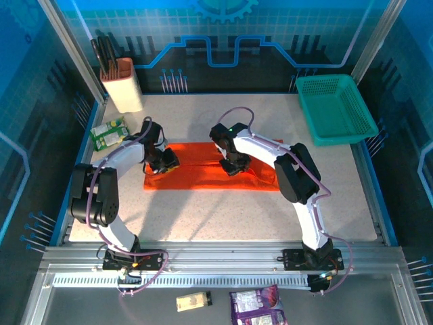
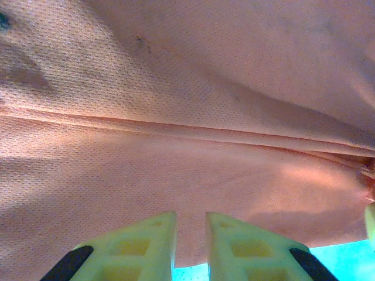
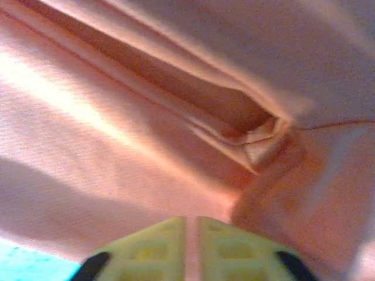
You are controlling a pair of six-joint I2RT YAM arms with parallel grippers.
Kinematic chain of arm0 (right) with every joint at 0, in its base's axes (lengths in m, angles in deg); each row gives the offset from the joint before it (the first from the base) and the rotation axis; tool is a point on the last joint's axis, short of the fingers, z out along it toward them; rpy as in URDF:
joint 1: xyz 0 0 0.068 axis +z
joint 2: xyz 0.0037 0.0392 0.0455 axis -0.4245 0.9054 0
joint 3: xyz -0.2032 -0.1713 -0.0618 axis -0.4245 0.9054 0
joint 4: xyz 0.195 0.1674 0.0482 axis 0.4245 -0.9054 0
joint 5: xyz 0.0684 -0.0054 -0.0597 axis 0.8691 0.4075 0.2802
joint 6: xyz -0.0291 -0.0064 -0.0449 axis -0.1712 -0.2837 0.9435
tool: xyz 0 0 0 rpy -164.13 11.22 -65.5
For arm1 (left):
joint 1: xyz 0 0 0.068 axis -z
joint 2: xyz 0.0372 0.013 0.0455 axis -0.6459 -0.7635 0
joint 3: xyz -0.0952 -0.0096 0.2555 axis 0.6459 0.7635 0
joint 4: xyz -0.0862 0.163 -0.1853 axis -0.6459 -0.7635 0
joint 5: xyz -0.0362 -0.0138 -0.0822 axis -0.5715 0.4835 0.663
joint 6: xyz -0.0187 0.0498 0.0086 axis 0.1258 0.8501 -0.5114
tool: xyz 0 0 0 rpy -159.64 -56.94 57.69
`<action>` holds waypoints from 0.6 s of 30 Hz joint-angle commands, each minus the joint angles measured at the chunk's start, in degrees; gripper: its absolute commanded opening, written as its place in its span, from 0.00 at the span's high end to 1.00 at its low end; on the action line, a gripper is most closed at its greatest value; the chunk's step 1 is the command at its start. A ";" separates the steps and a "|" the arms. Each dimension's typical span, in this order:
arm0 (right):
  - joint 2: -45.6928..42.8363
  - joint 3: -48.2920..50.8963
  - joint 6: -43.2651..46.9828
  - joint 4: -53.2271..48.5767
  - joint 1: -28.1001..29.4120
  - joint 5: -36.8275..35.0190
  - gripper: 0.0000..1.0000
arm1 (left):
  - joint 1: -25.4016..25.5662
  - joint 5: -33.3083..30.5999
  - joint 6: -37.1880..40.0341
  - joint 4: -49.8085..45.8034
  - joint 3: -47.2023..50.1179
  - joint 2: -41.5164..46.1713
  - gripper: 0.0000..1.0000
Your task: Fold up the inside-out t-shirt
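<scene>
One orange-red t-shirt (image 1: 199,177) lies flat in the middle of the one table (image 1: 270,217), and the left gripper (image 1: 166,166) hovers part open over its cloth, and the right gripper (image 1: 233,168) is down at the cloth, fingers almost closed.

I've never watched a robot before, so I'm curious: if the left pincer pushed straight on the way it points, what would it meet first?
The orange-red t-shirt. Its cloth spreads right before the left pincer, which hovers part open above it.
</scene>
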 commanded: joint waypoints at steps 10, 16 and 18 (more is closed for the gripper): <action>-9.85 3.51 -1.87 3.44 -7.57 9.41 0.87 | -0.42 3.07 0.66 0.63 0.06 1.21 0.79; -10.32 9.42 -2.24 7.86 -12.68 14.18 0.91 | -0.33 4.08 0.19 1.07 -0.12 1.31 0.79; -9.78 11.55 -2.66 9.97 -13.57 17.10 0.92 | -0.25 4.53 -0.15 1.31 -0.02 1.22 0.79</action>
